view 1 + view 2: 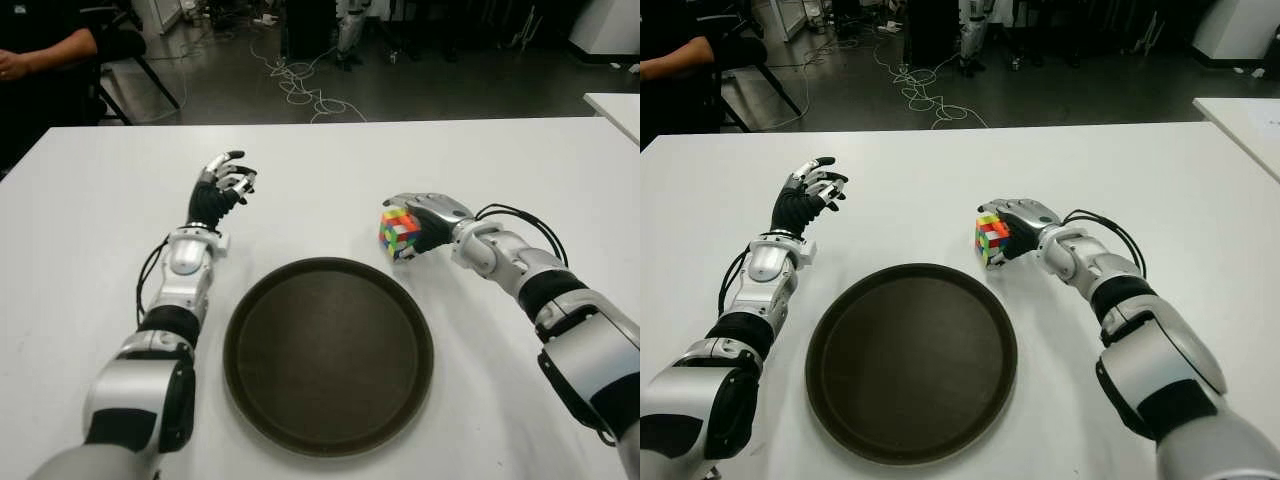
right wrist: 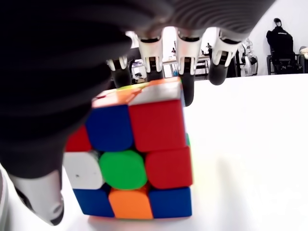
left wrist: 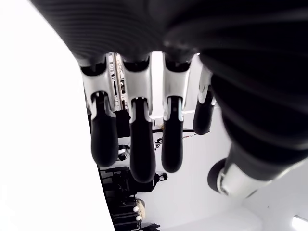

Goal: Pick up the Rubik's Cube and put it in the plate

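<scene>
The multicoloured plastic Rubik's Cube (image 2: 132, 154) is not yet clamped between the right hand (image 1: 425, 222) fingers (image 2: 185, 72) and could be dropped short of the round dark-brown plate (image 1: 250, 300).

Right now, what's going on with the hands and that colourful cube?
Right hand open around the cube, just beyond the plate's far right rim. Left hand open, idle, left of the plate. Plate holds nothing; no obstacle between.

Bare table (image 1: 330, 180) btwn hands, plate (image 1: 328, 352) empty, left hand (image 1: 222, 190) well off plate's far-left side
</scene>
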Controlling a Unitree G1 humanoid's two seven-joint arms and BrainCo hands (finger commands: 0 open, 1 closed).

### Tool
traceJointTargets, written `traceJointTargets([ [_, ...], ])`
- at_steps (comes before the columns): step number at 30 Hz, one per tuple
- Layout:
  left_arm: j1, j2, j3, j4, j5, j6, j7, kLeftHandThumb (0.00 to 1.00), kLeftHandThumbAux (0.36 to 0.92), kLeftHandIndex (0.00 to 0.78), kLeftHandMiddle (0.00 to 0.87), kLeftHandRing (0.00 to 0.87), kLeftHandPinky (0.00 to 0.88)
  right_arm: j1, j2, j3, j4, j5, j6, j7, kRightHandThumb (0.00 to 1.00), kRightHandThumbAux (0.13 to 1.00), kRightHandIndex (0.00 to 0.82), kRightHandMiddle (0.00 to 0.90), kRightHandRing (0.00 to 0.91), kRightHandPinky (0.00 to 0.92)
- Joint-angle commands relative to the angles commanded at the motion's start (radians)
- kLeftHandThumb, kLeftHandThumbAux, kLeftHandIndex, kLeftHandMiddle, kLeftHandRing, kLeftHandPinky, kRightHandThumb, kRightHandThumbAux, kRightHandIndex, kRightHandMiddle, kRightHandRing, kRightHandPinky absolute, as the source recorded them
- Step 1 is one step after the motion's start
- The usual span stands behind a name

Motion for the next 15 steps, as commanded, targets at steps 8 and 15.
traceJointTargets([
  [8, 0.0, 0.0, -0.001, -0.002, 0.0, 0.001, 0.0, 0.28, 0.688, 0.223, 0.414, 0.492, 0.551, -0.004, -0.01, 0.008, -0.002, -0.012, 0.001, -0.014, 0.0, 0.717, 0.089, 0.145, 0.149, 0.115],
  [15, 0.0, 0.0, 0.0, -0.005, -0.001, -0.006, 0.0, 0.271, 0.691, 0.223, 0.418, 0.5, 0.561, -0.009, -0.02, 0.019, -0.011, -0.027, 0.007, -0.027, 0.0, 0.719, 0.088, 0.147, 0.148, 0.116],
])
